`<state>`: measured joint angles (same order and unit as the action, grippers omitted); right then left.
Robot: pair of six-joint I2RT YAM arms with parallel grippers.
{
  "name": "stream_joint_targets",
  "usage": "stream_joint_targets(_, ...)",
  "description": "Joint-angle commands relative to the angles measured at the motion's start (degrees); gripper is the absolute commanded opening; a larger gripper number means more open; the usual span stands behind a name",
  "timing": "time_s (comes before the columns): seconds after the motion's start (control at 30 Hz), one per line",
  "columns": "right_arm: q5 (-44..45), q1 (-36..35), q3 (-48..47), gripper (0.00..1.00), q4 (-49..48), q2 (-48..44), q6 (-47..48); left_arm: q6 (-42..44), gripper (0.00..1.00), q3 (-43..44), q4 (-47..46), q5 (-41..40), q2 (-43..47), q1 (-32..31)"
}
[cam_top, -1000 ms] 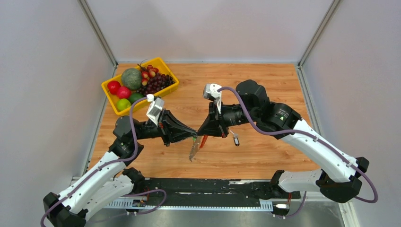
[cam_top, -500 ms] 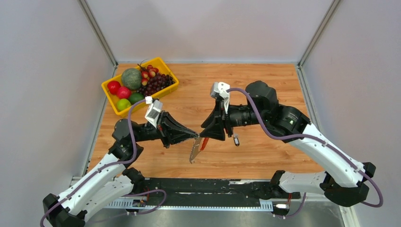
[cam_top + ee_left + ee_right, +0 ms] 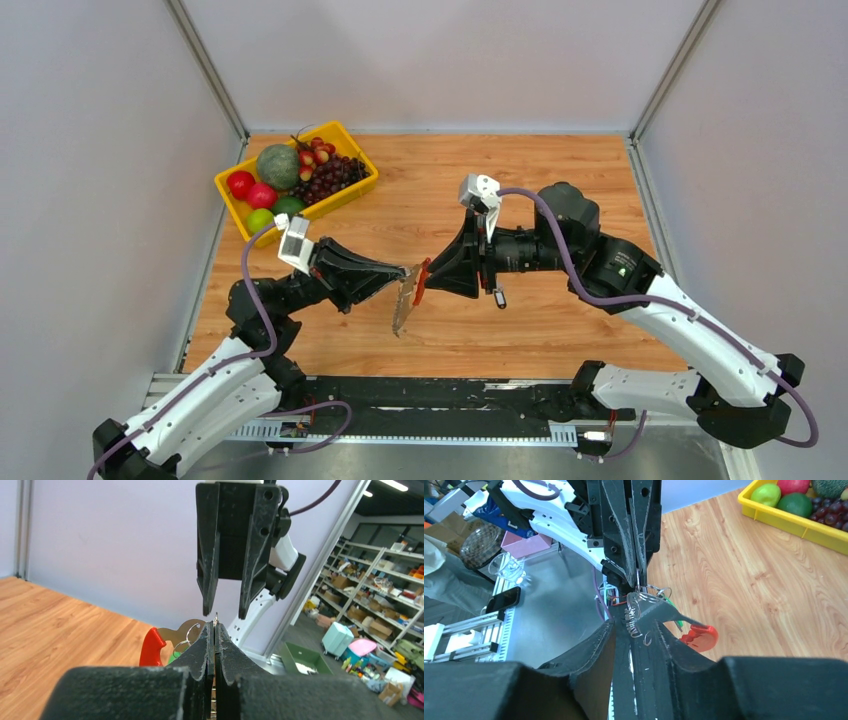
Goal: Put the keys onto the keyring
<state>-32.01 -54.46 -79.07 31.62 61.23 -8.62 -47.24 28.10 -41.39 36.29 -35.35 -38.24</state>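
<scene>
We pinch the keyring [image 3: 404, 298] in our left gripper [image 3: 214, 626], jaws closed, our right gripper [image 3: 227, 611] part-open against it, so fetching the key [image 3: 498, 297] near the keyring seems next.

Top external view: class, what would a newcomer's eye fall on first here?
At the centre, two pincers meet tip to tip. The left pincer is shut on the keyring, whose grey serrated piece and red tag dangle below it, while the right pincer stands open right beside it. In the far left corner sits a yellow crate of fruit.
</scene>
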Motion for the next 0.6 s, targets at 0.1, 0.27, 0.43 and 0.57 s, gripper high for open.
stream_joint_targets(0.1,-0.8,-0.3,2.1,0.30,-10.5,-1.1,-6.4,-5.5,0.00,-1.2,-10.1,-6.5,0.6,-0.2)
stream_joint_targets(0.27,-1.4,-0.3,2.9,0.25,-14.2,-0.2,-8.6,-6.8,0.00,-1.9,-11.2,-8.6,0.9,-0.2)
stream_joint_targets(0.43,-1.7,-0.4,2.5,0.22,-16.6,1.5,-9.9,-7.8,0.00,-2.4,-12.5,-9.9,0.9,-0.2)
stream_joint_targets(0.57,-1.8,-0.8,1.6,0.21,-17.3,2.9,-10.2,-8.1,0.00,-2.5,-12.8,-10.6,0.9,-0.2)
